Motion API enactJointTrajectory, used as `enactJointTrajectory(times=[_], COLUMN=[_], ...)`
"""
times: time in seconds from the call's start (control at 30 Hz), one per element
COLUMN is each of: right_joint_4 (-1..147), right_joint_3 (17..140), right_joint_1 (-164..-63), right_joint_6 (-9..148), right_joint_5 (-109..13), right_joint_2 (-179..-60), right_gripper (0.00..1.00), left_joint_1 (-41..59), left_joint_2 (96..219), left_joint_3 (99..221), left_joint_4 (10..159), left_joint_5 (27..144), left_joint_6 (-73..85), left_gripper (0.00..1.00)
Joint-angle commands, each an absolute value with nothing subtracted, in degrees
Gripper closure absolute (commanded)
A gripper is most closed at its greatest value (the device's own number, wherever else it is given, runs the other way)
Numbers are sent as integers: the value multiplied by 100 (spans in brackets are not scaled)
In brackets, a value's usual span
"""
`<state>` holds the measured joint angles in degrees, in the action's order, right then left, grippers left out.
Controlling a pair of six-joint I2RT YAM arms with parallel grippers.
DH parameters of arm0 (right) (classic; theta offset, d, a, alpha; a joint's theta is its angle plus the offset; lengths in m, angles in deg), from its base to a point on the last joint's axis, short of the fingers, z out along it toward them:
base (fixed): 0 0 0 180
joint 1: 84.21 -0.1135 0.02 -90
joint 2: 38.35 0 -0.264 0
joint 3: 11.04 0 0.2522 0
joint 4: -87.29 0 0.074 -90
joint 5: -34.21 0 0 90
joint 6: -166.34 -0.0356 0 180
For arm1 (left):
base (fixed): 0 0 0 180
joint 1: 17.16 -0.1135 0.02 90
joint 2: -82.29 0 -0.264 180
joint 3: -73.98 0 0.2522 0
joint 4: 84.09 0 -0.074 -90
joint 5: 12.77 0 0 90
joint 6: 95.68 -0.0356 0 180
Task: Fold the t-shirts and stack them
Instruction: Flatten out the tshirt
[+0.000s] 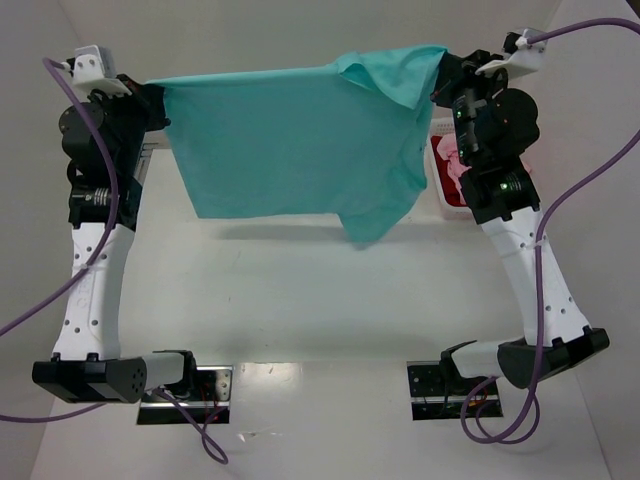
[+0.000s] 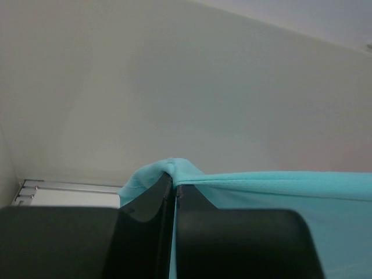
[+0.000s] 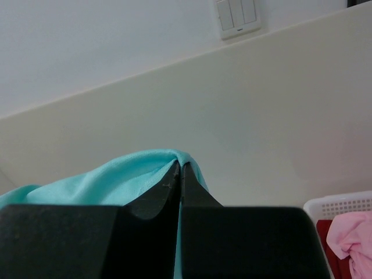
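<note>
The teal t-shirt [image 1: 300, 140] hangs stretched in the air between both arms, above the far part of the table. My left gripper [image 1: 160, 95] is shut on its left top corner; the left wrist view shows the cloth [image 2: 273, 186] pinched at the closed fingertips [image 2: 174, 181]. My right gripper [image 1: 440, 75] is shut on its right top corner, with cloth [image 3: 104, 180] draped over the closed tips [image 3: 180, 168]. The light pink shirt [image 1: 455, 165] and the dark red shirt [image 1: 447, 190] lie in a white basket [image 1: 445, 210] at the far right, partly hidden by the right arm.
The basket's rim [image 3: 340, 203] with pink cloth [image 3: 351, 235] shows at the lower right of the right wrist view. A wall with a light switch [image 3: 237, 17] stands behind the table. A metal rail [image 2: 64, 192] lies at the table's far left.
</note>
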<state>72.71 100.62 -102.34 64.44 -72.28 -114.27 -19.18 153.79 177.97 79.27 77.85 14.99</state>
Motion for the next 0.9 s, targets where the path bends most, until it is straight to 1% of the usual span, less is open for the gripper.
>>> enactJointTrajectory(times=[0.0, 0.1, 0.17, 0.2, 0.23, 0.3, 0.4, 0.57, 0.67, 0.8, 0.87], right_joint_4=[7643, 7493, 7964, 7968, 7811, 7495, 7616, 7537, 7537, 7537, 7537], right_joint_3=[10036, 9844, 9370, 9368, 9542, 9746, 9614, 9685, 9737, 9948, 9948], right_joint_1=[-10135, -10135, -10083, -10083, -9987, -9986, -9986, -9986, -9986, -9986, -9986], right_joint_6=[6632, 6509, 6509, 6509, 6430, 6430, 6377, 6429, 6430, 6482, 6535], right_joint_5=[-7662, -7610, -7609, -7688, -7689, -7689, -7670, -7803, -7803, -7872, -7943], right_joint_2=[-11306, -11254, -11096, -11095, -11226, -11420, -11368, -11315, -11253, -11306, -11306], right_gripper=[100, 100, 100, 100, 100, 100, 100, 100, 100, 100, 100], left_joint_1=[-2015, -2015, -2015, -2015, -2015, -1962, -1962, -1962, -2023, -2076, -2137], left_joint_2=[15497, 15375, 15121, 15206, 15564, 15752, 15603, 15611, 15436, 15506, 15506], left_joint_3=[17853, 17713, 17196, 17194, 17689, 17984, 17634, 17888, 17827, 17818, 17765], left_joint_4=[8311, 8249, 8906, 8761, 8429, 7979, 8258, 7829, 8003, 8004, 8004], left_joint_5=[8091, 8293, 8251, 8102, 7970, 7890, 7838, 7653, 7899, 8284, 8680], left_joint_6=[1191, 1190, 1138, 1138, 1007, 778, 777, 777, 908, 909, 909], left_gripper=[100, 100, 100, 100, 100, 100, 100, 100, 100, 100, 100])
